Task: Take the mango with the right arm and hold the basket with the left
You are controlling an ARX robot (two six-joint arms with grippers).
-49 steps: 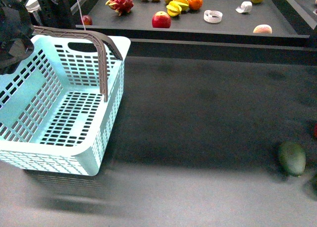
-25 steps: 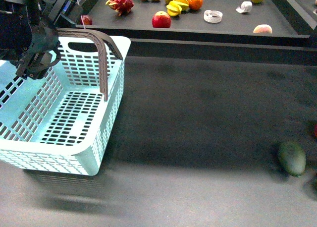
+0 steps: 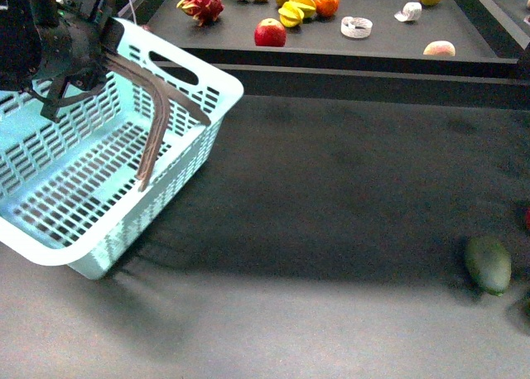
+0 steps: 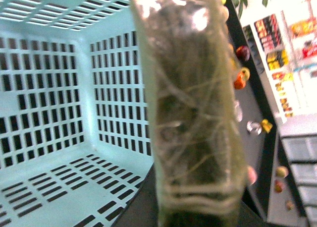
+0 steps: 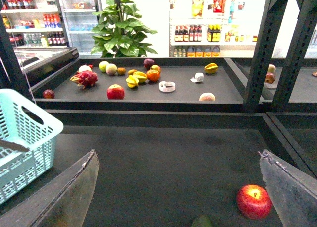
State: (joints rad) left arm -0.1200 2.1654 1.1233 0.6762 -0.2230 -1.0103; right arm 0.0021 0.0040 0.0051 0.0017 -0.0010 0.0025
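Dark grey matte tabletop [image 3: 331,197] fills the front view, backed by a raised black tray [image 3: 480,40] of scattered fruit. On the tray lie a spiky pink dragon fruit [image 3: 201,5], a glossy red apple [image 3: 269,33], ridged yellow star fruits [image 3: 294,13], a round orange fruit [image 3: 325,2], a white tape roll [image 3: 356,26] and a pale peach [image 3: 439,49].

At the near left, the basket [image 3: 50,139], light-turquoise plastic with slotted grid walls, tilts with its far-left side raised and a shadow beneath it. The left gripper's grey-brown curved fingers hang across the opening. The bulky black left gripper [image 3: 70,69] is clamped on the basket's raised rim. The left wrist view shows the basket's inside behind one blurred, scratched, translucent finger [image 4: 193,113].

The mango, a dark green oval fruit [image 3: 488,264], lies alone on the table at the near right.

The right gripper [image 5: 178,157] hangs above the table, its grey fingers [image 5: 74,192] spread wide and holding nothing. A second red apple [image 5: 253,201] lies on the table near one finger. Behind the tray stand a leafy potted plant [image 5: 124,33] and shop shelves [image 5: 213,33] of bottles; their labels are too small to read.
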